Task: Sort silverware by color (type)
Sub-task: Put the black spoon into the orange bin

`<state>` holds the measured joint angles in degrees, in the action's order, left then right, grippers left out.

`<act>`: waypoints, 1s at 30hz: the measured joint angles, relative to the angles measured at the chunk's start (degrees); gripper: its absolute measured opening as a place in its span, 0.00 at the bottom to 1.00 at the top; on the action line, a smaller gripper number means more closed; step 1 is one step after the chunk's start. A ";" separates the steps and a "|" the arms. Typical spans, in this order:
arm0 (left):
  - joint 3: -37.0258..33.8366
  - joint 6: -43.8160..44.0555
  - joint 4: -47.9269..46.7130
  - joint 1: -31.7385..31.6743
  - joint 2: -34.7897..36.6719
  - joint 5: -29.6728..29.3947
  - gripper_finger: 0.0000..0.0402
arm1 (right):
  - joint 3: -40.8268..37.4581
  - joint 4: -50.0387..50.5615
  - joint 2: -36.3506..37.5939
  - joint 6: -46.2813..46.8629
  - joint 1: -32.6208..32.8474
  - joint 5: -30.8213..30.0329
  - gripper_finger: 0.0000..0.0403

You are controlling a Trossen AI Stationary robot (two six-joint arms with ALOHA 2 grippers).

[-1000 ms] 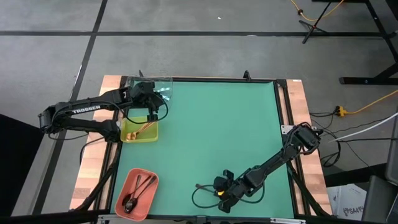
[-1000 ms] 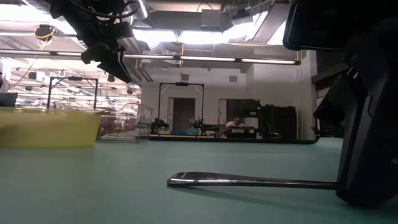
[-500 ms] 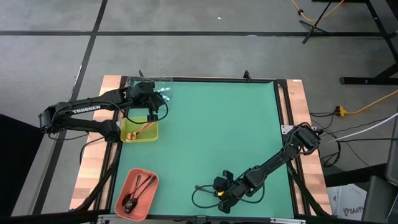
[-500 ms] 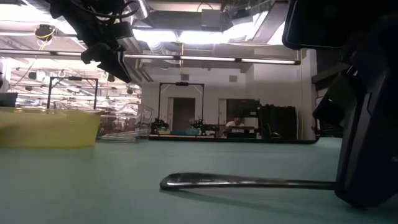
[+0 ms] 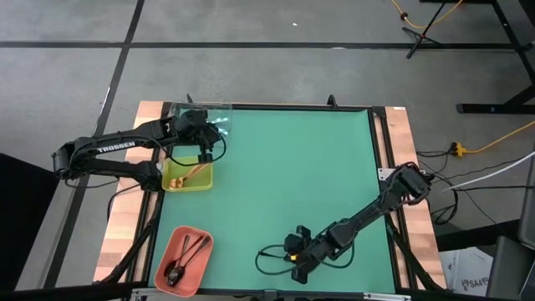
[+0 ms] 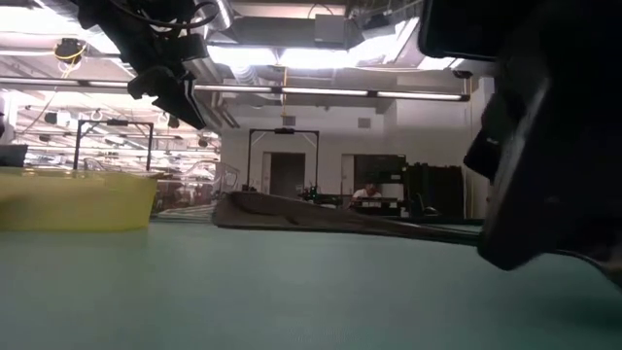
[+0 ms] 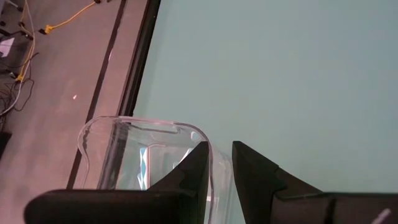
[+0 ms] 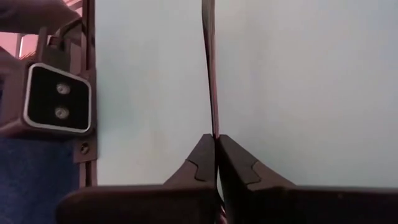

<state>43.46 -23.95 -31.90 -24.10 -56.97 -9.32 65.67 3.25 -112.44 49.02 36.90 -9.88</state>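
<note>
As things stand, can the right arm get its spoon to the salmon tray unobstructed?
Probably yes. The right hand is shut on the spoon near the table's front edge, and only bare green mat lies between it and the salmon tray. The left hand hovers far off by the clear tray.

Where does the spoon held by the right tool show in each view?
High view: spoon, by the near table edge, at the right tool.
Low view: bowl centre-left, handle running right.
Left wrist view: not in it.
Right wrist view: thin handle running away from the shut fingertips.
Shared landmark: green mat.
</note>
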 joint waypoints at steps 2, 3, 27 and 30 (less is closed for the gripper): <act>0.02 0.00 0.00 0.00 0.00 0.02 0.16 | 0.00 0.00 0.02 -0.53 -0.38 0.38 0.00; 0.02 0.00 -0.01 0.00 0.00 0.02 0.16 | 0.02 -0.02 0.02 -1.15 -0.82 0.45 0.00; 0.02 0.01 0.04 0.02 0.00 0.02 0.16 | 0.13 11.90 11.42 -10.52 -3.30 -13.18 0.00; 0.02 0.01 0.27 0.02 -0.02 0.05 0.16 | 0.13 15.90 14.46 -12.45 -3.30 -18.11 0.00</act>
<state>43.48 -23.94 -31.63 -24.08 -56.99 -9.27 65.80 19.15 -97.99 36.57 33.61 -27.99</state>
